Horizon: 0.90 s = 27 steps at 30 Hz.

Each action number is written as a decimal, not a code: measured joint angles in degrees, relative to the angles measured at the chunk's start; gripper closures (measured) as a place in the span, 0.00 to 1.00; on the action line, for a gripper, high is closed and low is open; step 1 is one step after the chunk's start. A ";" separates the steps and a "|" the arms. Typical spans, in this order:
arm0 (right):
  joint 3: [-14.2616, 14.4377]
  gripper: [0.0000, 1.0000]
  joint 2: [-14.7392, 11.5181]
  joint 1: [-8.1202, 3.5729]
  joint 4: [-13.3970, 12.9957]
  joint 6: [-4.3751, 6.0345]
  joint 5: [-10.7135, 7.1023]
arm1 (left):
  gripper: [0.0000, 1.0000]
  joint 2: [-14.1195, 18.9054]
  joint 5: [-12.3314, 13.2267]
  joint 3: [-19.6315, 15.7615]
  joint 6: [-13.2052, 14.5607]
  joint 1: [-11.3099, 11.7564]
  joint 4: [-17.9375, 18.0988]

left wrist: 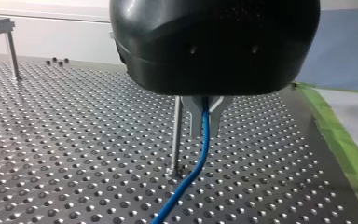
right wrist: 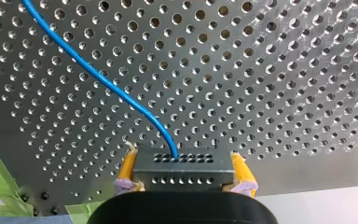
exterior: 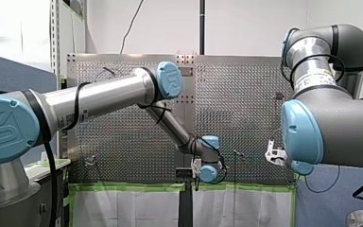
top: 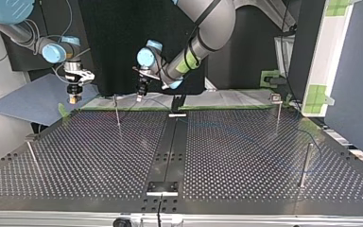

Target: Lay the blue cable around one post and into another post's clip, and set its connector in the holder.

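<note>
Left gripper (left wrist: 206, 130) jaws pinch blue cable (left wrist: 192, 171) beside post (left wrist: 176, 133); right gripper (right wrist: 182, 154) jaws grip connector (right wrist: 182, 171). Risk: tension tugs connector askew, cable slips.

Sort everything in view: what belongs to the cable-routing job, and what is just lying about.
Belongs to the job:
- blue cable
- connector
- left gripper, shut on the cable
- right gripper, shut on the connector
- posts

Just lying about:
- green tape along the table's edge
- blue-grey sheet beside the table
</note>
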 joint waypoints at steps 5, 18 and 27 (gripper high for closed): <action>-0.22 1.00 0.07 0.08 0.22 -0.16 0.08 | 1.00 -0.37 0.11 0.49 -0.09 0.00 -0.18; -0.30 1.00 0.30 0.18 0.21 -0.27 0.63 | 1.00 -0.40 0.18 0.65 -0.11 0.28 -0.56; -0.31 1.00 0.61 0.13 0.55 -0.29 0.90 | 1.00 -0.40 0.17 0.63 -0.14 0.30 -0.55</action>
